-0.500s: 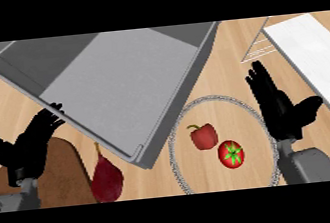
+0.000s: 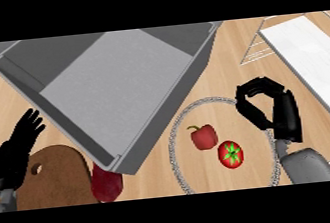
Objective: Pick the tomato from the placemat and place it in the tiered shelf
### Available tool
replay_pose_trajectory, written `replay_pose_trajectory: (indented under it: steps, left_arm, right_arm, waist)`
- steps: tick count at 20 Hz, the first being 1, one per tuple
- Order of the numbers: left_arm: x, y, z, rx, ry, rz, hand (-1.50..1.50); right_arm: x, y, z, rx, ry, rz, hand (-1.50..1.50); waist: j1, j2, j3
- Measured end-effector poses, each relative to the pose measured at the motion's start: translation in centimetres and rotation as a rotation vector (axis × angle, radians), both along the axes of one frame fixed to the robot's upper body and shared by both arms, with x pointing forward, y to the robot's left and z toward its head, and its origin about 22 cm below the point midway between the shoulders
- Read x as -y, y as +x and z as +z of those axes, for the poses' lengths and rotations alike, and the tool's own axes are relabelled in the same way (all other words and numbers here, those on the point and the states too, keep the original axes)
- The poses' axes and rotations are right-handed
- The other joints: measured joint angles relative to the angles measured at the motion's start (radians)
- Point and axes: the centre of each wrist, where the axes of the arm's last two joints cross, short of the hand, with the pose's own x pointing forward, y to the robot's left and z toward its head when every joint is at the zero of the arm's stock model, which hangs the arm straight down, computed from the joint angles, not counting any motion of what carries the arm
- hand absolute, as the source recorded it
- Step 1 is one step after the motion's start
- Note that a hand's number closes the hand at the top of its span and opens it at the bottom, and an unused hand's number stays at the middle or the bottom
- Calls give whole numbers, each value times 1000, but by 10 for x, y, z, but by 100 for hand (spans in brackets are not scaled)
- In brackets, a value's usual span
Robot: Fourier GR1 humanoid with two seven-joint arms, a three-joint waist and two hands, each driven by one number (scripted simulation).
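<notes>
The red tomato with a green stem lies on the round, grey-rimmed placemat, next to a red pepper. My right hand hovers over the mat's right rim, up and to the right of the tomato and apart from it. Its fingers are curled over and hold nothing. The grey open box fills the upper left, with its near corner beside the mat. At the left edge, my left hand rests open, fingers up.
A brown wooden board lies at the lower left, with a dark red vegetable beside it under the box's corner. A white slab in a wire rack runs along the right side.
My right hand's fingers, straight half a second ago, have curled down. The tomato and the pepper have stayed where they were; my left hand has moved a little to the left.
</notes>
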Motion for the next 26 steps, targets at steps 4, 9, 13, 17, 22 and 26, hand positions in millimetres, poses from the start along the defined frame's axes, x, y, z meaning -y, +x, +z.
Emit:
replay_pose_trajectory:
  steps: [4, 9, 13, 17, 22, 26]
  left_arm:
    - [-1, -4, 0, -18, 5, -23, 0]
    - [-2, -7, 2, -22, 8, -34, 0]
    - [-10, -11, 5, -19, 20, -27, 0]
    - [-12, -15, 5, -25, 21, -24, 0]
    - [-8, -14, 5, -18, 20, -34, 0]
    - [-6, -13, 6, -17, 15, -50, 0]
  right_arm:
    - [-53, -35, -26, 40, -73, -78, -150]
    - [-101, -64, -36, 7, -160, -117, -150]
    - [-96, -77, -43, -86, -303, -174, -150]
    - [-94, -85, -40, -229, -439, -206, -150]
    - [-106, -92, -28, -475, -624, -156, -150]
    - [-120, -93, -7, -637, -772, -115, -150]
  waist:
    - [7, -2, 5]
    - [10, -3, 5]
    - [-2, -8, 2]
    - [-7, -10, 0]
    - [5, -7, 0]
    - [16, -2, 3]
